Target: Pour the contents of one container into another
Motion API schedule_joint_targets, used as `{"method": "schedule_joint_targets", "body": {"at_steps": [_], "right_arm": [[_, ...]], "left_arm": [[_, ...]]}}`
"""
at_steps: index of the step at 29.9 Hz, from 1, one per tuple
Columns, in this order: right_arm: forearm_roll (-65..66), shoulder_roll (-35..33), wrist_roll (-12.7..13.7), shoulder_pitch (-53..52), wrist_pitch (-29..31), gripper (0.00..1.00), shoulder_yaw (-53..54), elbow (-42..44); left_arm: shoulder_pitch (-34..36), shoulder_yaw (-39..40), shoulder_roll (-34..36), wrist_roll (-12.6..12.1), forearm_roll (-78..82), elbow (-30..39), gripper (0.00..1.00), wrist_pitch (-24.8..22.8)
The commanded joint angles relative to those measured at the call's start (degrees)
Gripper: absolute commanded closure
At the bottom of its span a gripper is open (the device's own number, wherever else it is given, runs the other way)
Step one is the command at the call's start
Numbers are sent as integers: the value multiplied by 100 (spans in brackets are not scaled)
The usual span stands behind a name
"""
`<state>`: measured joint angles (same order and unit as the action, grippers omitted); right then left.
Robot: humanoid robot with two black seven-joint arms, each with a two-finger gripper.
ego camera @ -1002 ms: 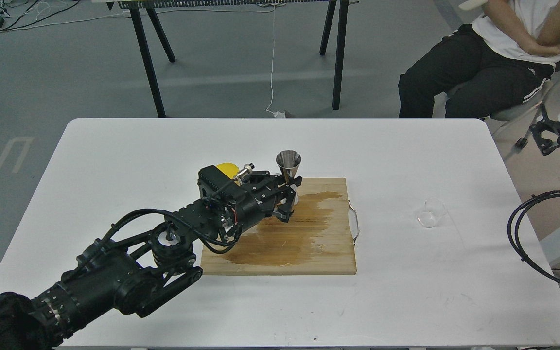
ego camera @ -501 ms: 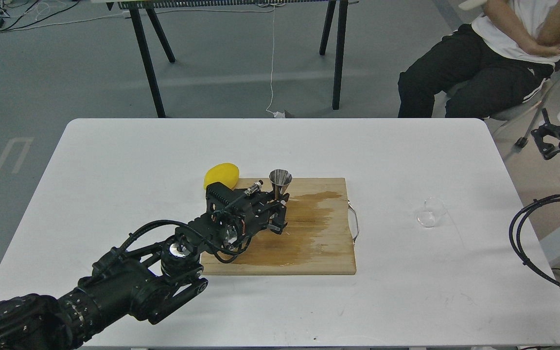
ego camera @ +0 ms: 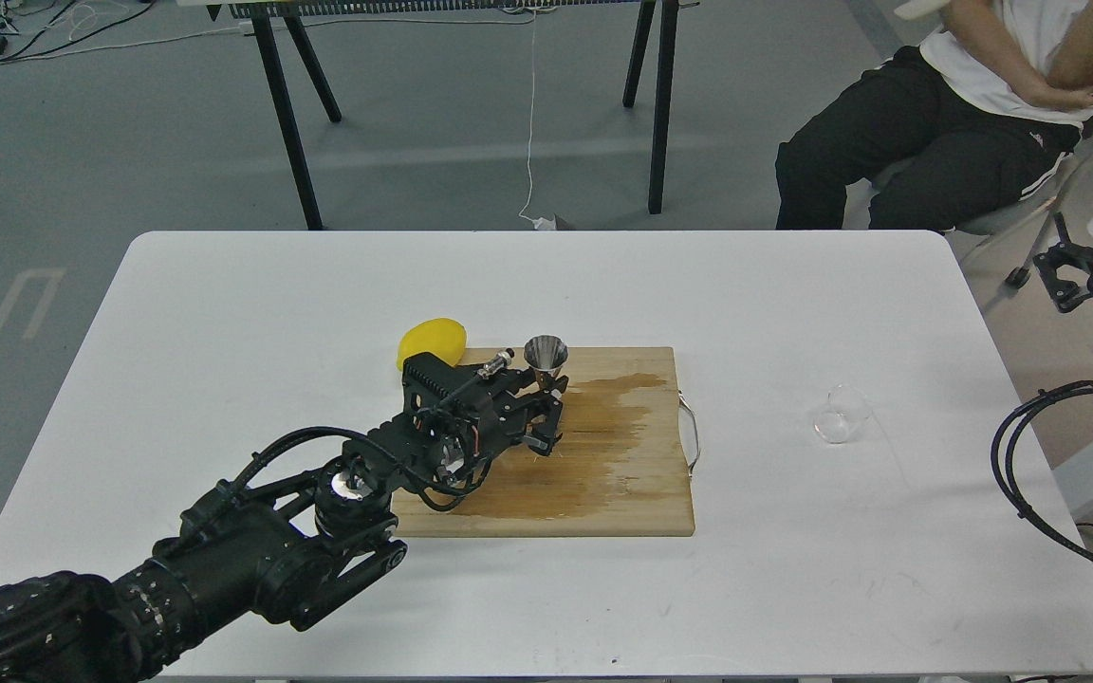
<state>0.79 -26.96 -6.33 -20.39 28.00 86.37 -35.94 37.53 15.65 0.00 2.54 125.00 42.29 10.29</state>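
Over the last second my left arm had come down and pulled back toward me, lowering the small shiny steel hourglass-shaped jigger [ego camera: 546, 358] from above the far edge of the wooden cutting board [ego camera: 603, 474] onto that edge, and in the final half second it barely shifted. My left hand [ego camera: 546, 410] sat low over the board with the jigger's lower cone between its fingers; it was letting go of the jigger, though the contact itself was hidden behind the dark linkage. The jigger stood upright, mouth up, just beside the yellow lemon [ego camera: 431, 341] that lay on the white tabletop [ego camera: 224, 313] against the board's far left corner. A wide damp stain darkened the board's middle and right.

The small clear glass beaker-like cup [ego camera: 841, 415] stood well apart on the bare tabletop to the right of the board, untouched. My right hand [ego camera: 1073, 275] hung off the table's right edge, its fingers too dark and end-on for me to tell their state.

I judged the step in hand to be setting down the receiving jigger. The next move, as I read it, called for the right arm to reach in for the glass cup, grip it gently around the wall, and carry it level to the jigger's narrow mouth.
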Motion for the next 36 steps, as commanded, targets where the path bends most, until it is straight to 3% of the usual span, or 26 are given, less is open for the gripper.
{"method": "schedule_joint_targets", "body": {"at_steps": [1,11,21,29,34,36], "right_arm": [[0,-11,0,0,0,0,2,0],[0,-3,0,0,0,0,2,0],[0,-11,9,0,0,0,2,0],[0,-160,18,9,0,0,-15,0],[0,-301,0,44,0,0,2,79],[-26,-432,96,79,0,0,11,35]], "left_arm": [[18,0,0,9,0,34,40,8],[88,52,0,80,0,280,11,43],[395,193,0,88,0,692,6,34],[948,939,219,115,0,1159,5,-18],[1406,1493,526,527,0,1159,4,-36],[1529,1564,737,703,-910,1150,3,-27]]}}
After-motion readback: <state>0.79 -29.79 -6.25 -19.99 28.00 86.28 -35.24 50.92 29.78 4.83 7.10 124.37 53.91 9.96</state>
